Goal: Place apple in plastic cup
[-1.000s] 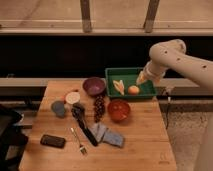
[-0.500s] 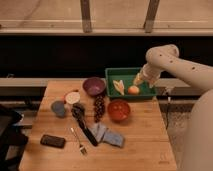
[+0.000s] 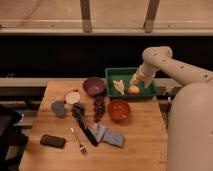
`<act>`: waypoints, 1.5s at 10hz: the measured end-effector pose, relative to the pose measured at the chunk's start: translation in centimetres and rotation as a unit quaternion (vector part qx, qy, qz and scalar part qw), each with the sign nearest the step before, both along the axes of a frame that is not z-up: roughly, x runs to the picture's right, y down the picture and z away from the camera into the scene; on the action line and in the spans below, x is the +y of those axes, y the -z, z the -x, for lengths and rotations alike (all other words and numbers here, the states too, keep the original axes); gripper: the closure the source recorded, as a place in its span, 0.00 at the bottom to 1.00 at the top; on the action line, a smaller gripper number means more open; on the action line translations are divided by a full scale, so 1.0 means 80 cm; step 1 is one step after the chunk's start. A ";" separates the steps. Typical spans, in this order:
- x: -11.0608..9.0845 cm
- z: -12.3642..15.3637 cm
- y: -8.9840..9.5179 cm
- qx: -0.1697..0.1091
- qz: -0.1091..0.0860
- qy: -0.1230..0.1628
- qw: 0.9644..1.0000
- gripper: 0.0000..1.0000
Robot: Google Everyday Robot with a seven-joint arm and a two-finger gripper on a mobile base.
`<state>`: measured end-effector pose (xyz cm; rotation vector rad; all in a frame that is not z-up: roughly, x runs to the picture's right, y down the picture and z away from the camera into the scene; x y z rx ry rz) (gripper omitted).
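The end effector (image 3: 136,79) hung over the right half of the green tray (image 3: 111,73), at the far right of the counter (image 3: 145,145). It was part open, and nothing could be seen gripped in it.

The apple (image 3: 133,90) lay inside that tray, just beside the end effector, on its near side and almost straight below it. Being round, the apple offered no long axis to line up with, so the approach probably turned only on a short reach toward the near side and down.

The pale banana pieces (image 3: 119,86) lay in the same tray just to the left of the apple, close enough that a grasp drifting left might have caught them.

The plastic cup (image 3: 58,107) stood well apart from the apple, on the left part of the counter and nearer than the tray. The purple bowl (image 3: 94,86) and the dark grapes (image 3: 99,106) lay between the two, so the carry would likely have to run leftward across them. The single arm reached in from the right, which made the cup the long stretch.
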<state>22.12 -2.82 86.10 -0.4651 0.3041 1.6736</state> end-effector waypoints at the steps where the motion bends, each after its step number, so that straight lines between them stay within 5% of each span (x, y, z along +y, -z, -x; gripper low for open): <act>1: -0.001 0.003 -0.002 -0.002 0.000 0.000 1.000 0.35; 6: 0.001 0.003 -0.005 0.000 -0.002 0.000 1.000 0.35; 15: 0.026 0.014 -0.061 0.021 0.001 0.032 0.999 0.35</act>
